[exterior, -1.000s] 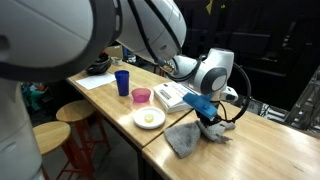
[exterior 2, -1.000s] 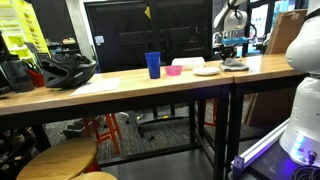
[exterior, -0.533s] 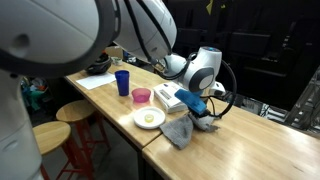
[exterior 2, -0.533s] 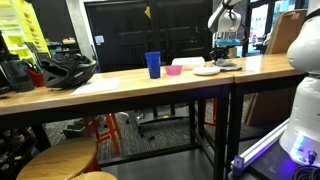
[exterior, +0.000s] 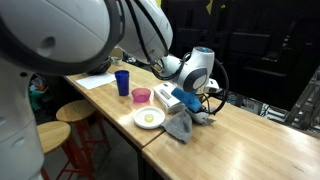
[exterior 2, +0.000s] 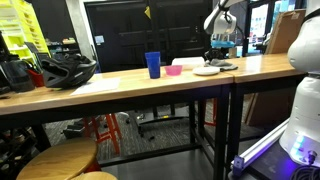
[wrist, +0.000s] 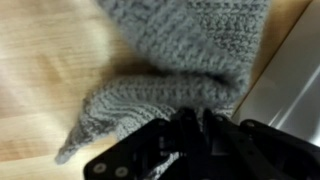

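A grey knitted cloth [exterior: 180,127] lies bunched on the wooden table [exterior: 250,150], right next to a white plate [exterior: 149,118] with something yellow on it. My gripper [exterior: 198,113] hangs low over the cloth's far edge, shut on a fold of it. In the wrist view the cloth [wrist: 170,60] fills most of the picture and runs in between the dark fingers of the gripper [wrist: 193,120], which stand close together. In an exterior view the gripper [exterior 2: 221,56] is down at the cloth, and the cloth is clearly visible there.
A pink bowl [exterior: 141,96], a blue cup [exterior: 122,82] and a white box [exterior: 168,96] stand behind the plate. A black helmet [exterior 2: 65,70] lies at the far end of the table. Wooden stools [exterior: 76,112] stand by the table edge.
The gripper has moved along the table toward the plate, dragging the grey cloth with it. The cloth now lies against the plate's side. The jaws stayed shut.
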Action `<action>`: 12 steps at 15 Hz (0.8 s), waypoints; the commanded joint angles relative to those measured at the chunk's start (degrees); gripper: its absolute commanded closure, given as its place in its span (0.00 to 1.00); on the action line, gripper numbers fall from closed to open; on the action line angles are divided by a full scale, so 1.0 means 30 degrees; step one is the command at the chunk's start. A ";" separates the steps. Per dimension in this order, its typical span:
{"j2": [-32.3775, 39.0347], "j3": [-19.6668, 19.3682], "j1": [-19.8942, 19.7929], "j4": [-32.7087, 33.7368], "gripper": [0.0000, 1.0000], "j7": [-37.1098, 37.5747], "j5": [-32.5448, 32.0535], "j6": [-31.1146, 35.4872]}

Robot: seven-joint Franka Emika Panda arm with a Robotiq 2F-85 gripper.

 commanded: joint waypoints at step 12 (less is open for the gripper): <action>0.3807 0.0717 -0.0442 0.4232 0.98 -0.2437 0.0989 0.1107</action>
